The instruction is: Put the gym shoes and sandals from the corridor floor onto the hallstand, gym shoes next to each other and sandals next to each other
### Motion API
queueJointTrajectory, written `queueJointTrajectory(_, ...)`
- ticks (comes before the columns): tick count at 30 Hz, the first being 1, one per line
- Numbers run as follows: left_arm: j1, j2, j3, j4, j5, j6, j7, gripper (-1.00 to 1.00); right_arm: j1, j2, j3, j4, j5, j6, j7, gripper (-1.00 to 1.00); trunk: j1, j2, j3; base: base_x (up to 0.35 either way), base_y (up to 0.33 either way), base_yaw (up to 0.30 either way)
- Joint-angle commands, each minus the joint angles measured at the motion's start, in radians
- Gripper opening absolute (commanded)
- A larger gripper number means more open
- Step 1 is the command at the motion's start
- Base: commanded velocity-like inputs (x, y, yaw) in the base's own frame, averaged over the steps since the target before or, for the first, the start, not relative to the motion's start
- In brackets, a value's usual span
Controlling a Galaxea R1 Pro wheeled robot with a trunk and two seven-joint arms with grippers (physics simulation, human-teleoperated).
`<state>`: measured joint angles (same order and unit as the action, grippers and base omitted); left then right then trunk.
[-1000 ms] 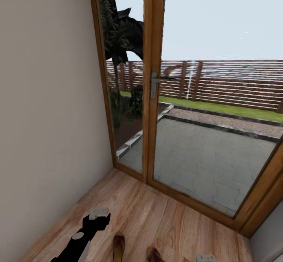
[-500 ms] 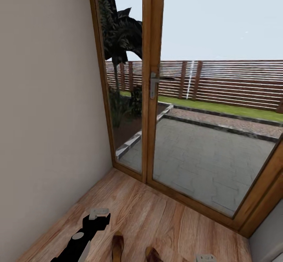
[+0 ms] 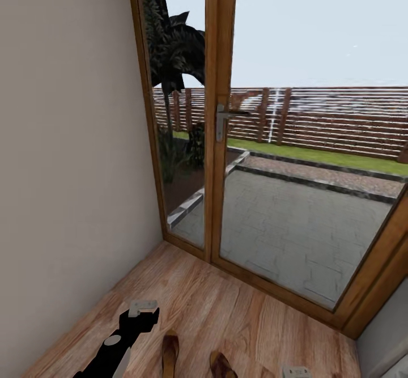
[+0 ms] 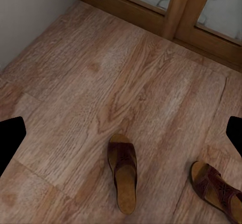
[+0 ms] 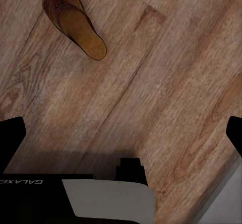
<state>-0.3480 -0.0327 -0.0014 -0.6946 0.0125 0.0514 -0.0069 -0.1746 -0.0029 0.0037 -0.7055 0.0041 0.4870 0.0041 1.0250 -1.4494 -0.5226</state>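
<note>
Two dark brown sandals with tan insoles lie on the wood-plank corridor floor [image 3: 226,304]. One sandal [image 3: 170,352] [image 4: 123,171] lies below my left gripper [image 3: 141,308] [image 4: 121,136], which is open and empty. The other sandal [image 3: 222,365] [image 4: 219,189] [image 5: 73,20] lies between the two arms. My right gripper [image 3: 296,372] [image 5: 121,133] hangs open over bare planks, apart from that sandal. The gym shoes and the hallstand are out of view.
A wood-framed glass door [image 3: 218,123] with a metal handle closes the corridor ahead. A plain beige wall [image 3: 68,168] runs along the left. A grey wall corner [image 3: 385,338] stands at the right. My own base [image 5: 111,199] shows near the right gripper.
The whole head view has shifted slightly, so a bit more of the sandals shows at the bottom edge. Both arms keep their place in the picture.
</note>
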Motion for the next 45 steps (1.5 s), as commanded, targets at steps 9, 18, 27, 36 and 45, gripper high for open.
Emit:
queueJointTrajectory(9, 0.000, -0.001, 0.000, -0.002, 0.001, 0.005, 0.000, 1.00, 0.000, 0.000, 0.001, -0.002, 0.001, 0.005, 0.000, 1.00, 0.000, -0.001, -0.001, 0.000, 0.000, 0.000)
queueJointTrajectory(18, 0.000, -0.001, 0.000, -0.002, 0.001, 0.005, -0.001, 1.00, 0.000, 0.000, 0.001, -0.002, 0.001, 0.005, 0.001, 1.00, 0.000, -0.001, -0.001, 0.000, 0.000, -0.015)
queueJointTrajectory(27, 0.000, 0.000, 0.001, -0.002, 0.001, 0.005, -0.001, 1.00, 0.000, 0.001, 0.001, -0.002, 0.001, 0.005, 0.000, 1.00, 0.000, -0.001, -0.001, 0.000, 0.000, -0.068)
queueJointTrajectory(36, 0.000, 0.000, 0.001, -0.002, 0.001, 0.005, -0.001, 1.00, 0.000, 0.001, 0.001, -0.002, 0.003, 0.005, -0.001, 1.00, 0.000, -0.001, -0.001, 0.000, 0.000, -0.008)
queueJointTrajectory(45, 0.000, 0.001, 0.001, -0.002, 0.001, 0.005, -0.001, 1.00, 0.000, 0.000, 0.001, -0.002, 0.004, 0.005, -0.001, 1.00, 0.000, -0.001, -0.001, 0.000, 0.000, 0.000)
